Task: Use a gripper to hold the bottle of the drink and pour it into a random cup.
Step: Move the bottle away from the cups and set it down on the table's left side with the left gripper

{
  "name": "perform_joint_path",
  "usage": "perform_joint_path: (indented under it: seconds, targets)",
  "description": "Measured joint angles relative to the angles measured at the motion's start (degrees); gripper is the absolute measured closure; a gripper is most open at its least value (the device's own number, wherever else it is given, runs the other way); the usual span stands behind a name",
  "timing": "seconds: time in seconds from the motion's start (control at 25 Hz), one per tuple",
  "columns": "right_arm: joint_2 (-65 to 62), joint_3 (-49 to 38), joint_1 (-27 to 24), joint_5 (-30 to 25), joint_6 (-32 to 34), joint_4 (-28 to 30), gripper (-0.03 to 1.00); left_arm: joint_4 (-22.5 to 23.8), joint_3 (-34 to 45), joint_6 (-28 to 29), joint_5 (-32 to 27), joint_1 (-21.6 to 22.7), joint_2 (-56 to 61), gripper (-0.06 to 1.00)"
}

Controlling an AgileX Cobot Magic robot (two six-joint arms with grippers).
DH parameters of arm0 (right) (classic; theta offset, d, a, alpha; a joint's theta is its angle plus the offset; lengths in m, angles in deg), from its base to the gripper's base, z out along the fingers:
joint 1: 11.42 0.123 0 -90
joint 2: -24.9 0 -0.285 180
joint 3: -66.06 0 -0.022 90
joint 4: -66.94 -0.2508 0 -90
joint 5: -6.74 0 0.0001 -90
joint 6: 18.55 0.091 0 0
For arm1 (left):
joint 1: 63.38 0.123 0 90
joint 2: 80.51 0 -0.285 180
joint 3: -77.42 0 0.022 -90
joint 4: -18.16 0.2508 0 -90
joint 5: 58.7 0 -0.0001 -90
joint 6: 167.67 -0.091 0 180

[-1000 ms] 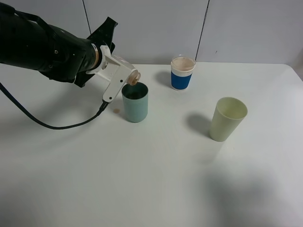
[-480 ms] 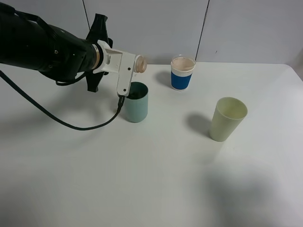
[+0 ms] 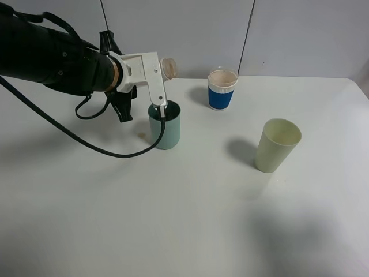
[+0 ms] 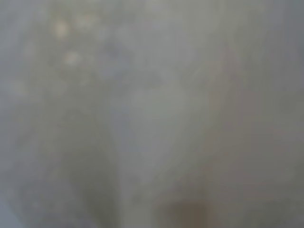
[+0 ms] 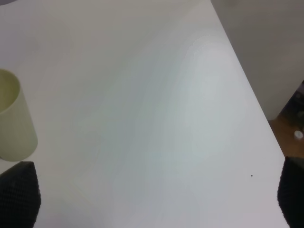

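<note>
Left pincer (image 3: 155,68) pinching the bottle (image 3: 169,67) at the cup's (image 3: 165,130) twelve o'clock; bottle judged light, thin-walled, crushable, so best held mid-body.

A high camera off the arms looks down from the front over the whole white table (image 3: 190,231), facing the wall panels (image 3: 300,34) behind. The left wrist camera shows only grey blur. The right wrist camera looks down closely at the table's right edge — it shares the pale yellow-green cup (image 3: 278,144) with the high view.
</note>
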Motion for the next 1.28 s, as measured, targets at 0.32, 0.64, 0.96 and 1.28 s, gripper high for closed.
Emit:
perform_joint_path:
  seconds: [0.32, 0.64, 0.96, 1.28]
  targets:
    - [0.0, 0.0, 0.0, 0.0, 0.0, 0.0, -0.03, -17.0, 0.0, -7.8, 11.0, 6.0, 0.0, 0.62]
    - [0.0, 0.0, 0.0, 0.0, 0.0, 0.0, -0.03, -38.8, 0.0, -23.5, 24.6, 11.7, 0.0, 0.62]
    - [0.0, 0.0, 0.0, 0.0, 0.0, 0.0, -0.03, -58.8, 2.1, -36.1, 41.2, 16.0, 0.0, 0.62]
    - [0.0, 0.0, 0.0, 0.0, 0.0, 0.0, -0.03, -68.7, 13.5, -41.2, 59.3, 20.2, 0.0, 0.62]
